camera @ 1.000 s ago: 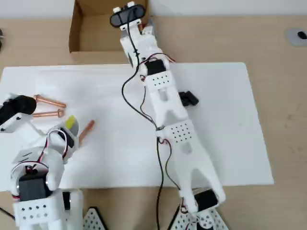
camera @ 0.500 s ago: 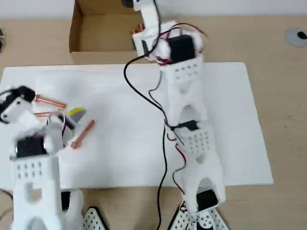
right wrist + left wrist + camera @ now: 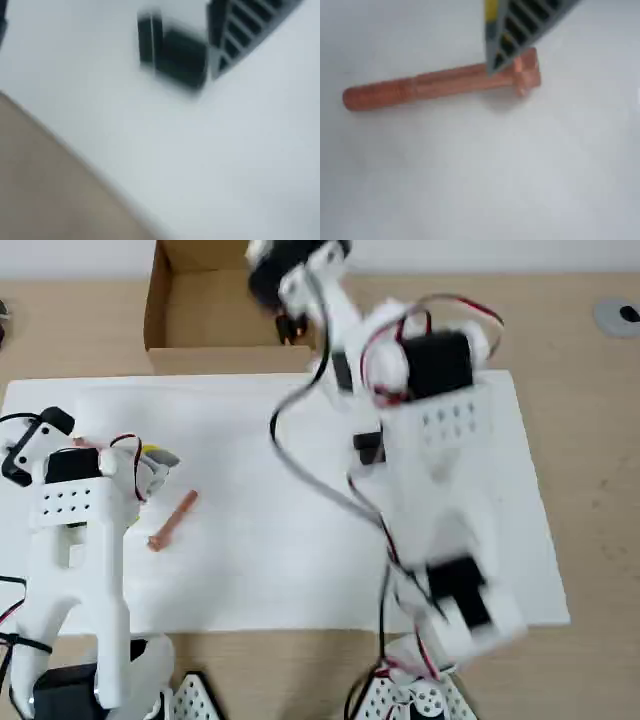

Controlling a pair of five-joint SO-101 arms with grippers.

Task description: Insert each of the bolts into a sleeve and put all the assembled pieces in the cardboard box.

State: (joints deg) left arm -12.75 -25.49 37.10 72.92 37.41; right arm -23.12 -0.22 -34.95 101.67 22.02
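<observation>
— High view?
— A copper bolt lies on the white sheet near the left end effector. The cardboard box sits at the table's far edge.
— Left wrist?
— A hex-headed bolt lies flat on the sheet. I cannot tell the grip state.
— Right wrist?
— A black sleeve lies on the sheet beside the right end effector. Its grip state is unclear too.

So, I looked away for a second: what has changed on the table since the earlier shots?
The left arm swung forward over the two bolts on the left of the white mat. The right arm rose and folded back from its stretch toward the cardboard box. Nothing was visibly gripped or released. The loose bolt, box and mat stayed put.
</observation>
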